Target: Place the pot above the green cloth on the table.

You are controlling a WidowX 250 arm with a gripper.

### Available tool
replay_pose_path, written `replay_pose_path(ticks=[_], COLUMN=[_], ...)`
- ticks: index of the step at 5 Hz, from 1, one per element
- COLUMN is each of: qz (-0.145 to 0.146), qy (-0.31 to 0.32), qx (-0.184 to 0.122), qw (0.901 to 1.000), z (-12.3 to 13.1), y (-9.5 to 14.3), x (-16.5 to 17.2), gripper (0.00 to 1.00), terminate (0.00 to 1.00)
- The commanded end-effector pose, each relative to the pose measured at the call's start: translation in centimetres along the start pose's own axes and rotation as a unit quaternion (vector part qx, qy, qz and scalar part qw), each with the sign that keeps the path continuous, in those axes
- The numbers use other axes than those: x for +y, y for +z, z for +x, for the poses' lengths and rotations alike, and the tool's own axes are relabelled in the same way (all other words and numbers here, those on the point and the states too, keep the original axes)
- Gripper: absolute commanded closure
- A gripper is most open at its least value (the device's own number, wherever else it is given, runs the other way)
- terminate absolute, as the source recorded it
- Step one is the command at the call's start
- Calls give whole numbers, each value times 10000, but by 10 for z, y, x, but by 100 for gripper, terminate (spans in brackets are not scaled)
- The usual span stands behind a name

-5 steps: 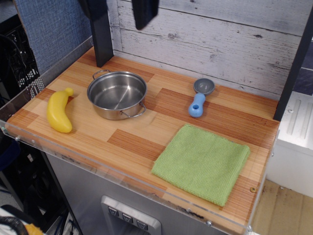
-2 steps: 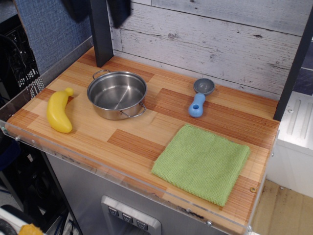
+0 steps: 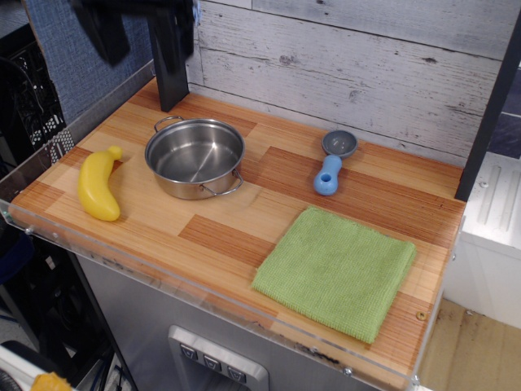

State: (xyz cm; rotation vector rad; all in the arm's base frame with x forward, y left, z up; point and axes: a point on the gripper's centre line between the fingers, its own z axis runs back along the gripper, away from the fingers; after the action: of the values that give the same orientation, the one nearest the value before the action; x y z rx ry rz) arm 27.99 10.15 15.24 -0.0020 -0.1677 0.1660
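The pot (image 3: pixel 195 157) sits upright and empty on the desk (image 3: pixel 224 236), well apart from the cloth (image 3: pixel 336 271); a banana (image 3: pixel 98 186) lies left of the pot, a scoop (image 3: pixel 332 163) right of it; the tool (image 3: pixel 110 32) blurs dark above the pot's far left, its opening impossible to tell.

Toy kitchen setup, wood-plank table (image 3: pixel 228 236), whitewashed plank backdrop (image 3: pixel 366 73), steel pot (image 3: pixel 195 157), scoop (image 3: pixel 332 161)
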Motion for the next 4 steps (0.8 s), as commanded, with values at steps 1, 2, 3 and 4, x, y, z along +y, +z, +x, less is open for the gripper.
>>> replay_pose_path(ticks=[1,2,3,4], qz=[336,451,444,338], qy=[185,150,164,173], qx=[-49,2,111,230], qw=[9993,9989,9988,9990], z=[26,37,41,41], y=[-43,-64,-89,-102], x=[-27,-42,-48,-47], gripper=[0,0,0,0], terminate=[0,0,0,0])
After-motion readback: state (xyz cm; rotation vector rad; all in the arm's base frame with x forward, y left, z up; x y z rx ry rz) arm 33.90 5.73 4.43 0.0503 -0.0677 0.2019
